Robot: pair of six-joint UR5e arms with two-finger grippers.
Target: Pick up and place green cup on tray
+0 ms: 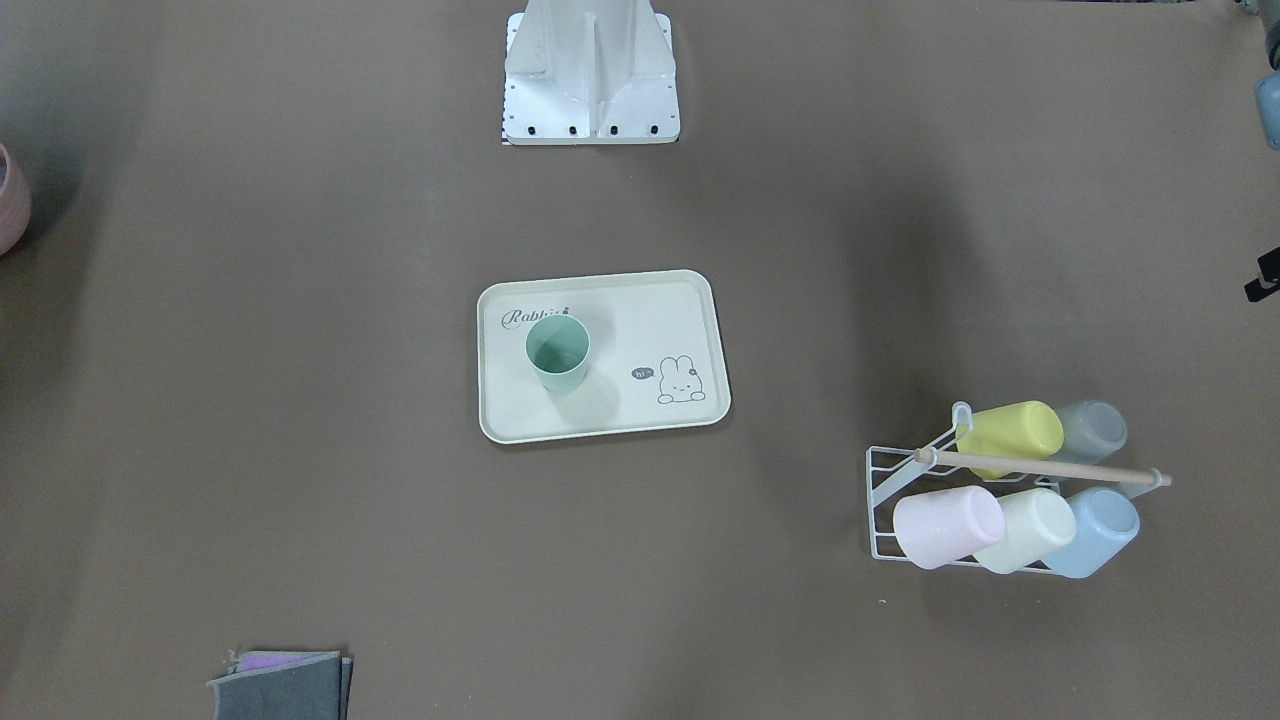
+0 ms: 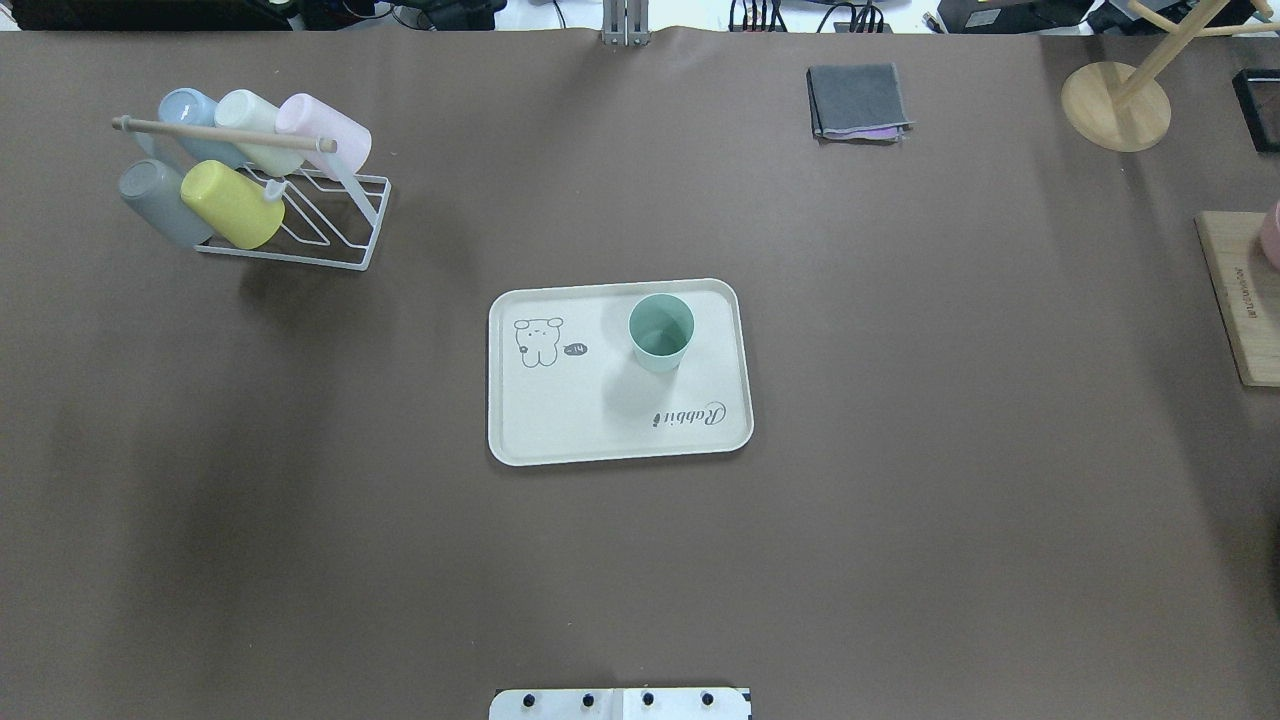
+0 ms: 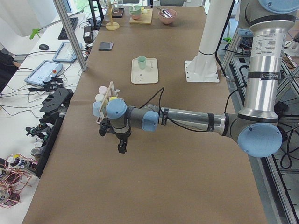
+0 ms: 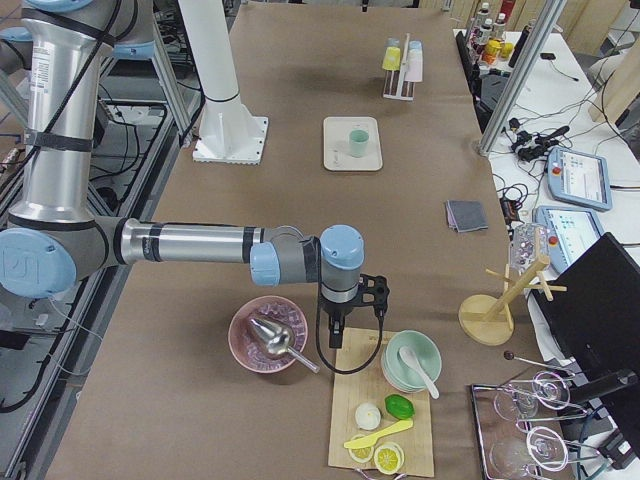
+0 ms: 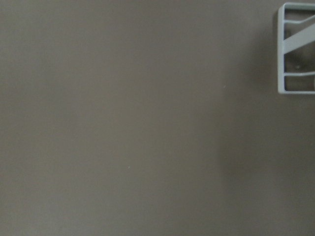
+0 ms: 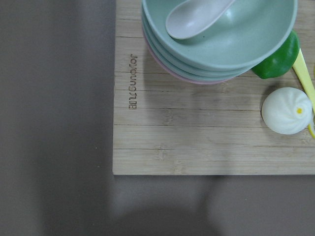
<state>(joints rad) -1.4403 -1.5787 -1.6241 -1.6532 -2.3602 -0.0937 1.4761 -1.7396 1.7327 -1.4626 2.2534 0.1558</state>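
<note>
The green cup [image 1: 558,351] stands upright on the cream tray [image 1: 640,410], near the "Rabbit" script. It also shows in the overhead view [image 2: 661,332] on the tray [image 2: 560,420], and small in the side views [image 3: 141,61] [image 4: 358,141]. My left gripper [image 3: 121,147] hangs over bare table beside the cup rack, far from the tray. My right gripper [image 4: 335,325] hangs over the near edge of a wooden board, also far from the tray. Both show only in the side views, and they are open.
A white wire rack [image 2: 300,245] holds several pastel cups, among them a yellow-green one [image 2: 232,204] and a light blue one [image 2: 187,110]. A folded grey cloth [image 2: 858,100] lies at the far side. The wooden board [image 6: 206,132] carries stacked bowls [image 6: 221,39] and food items.
</note>
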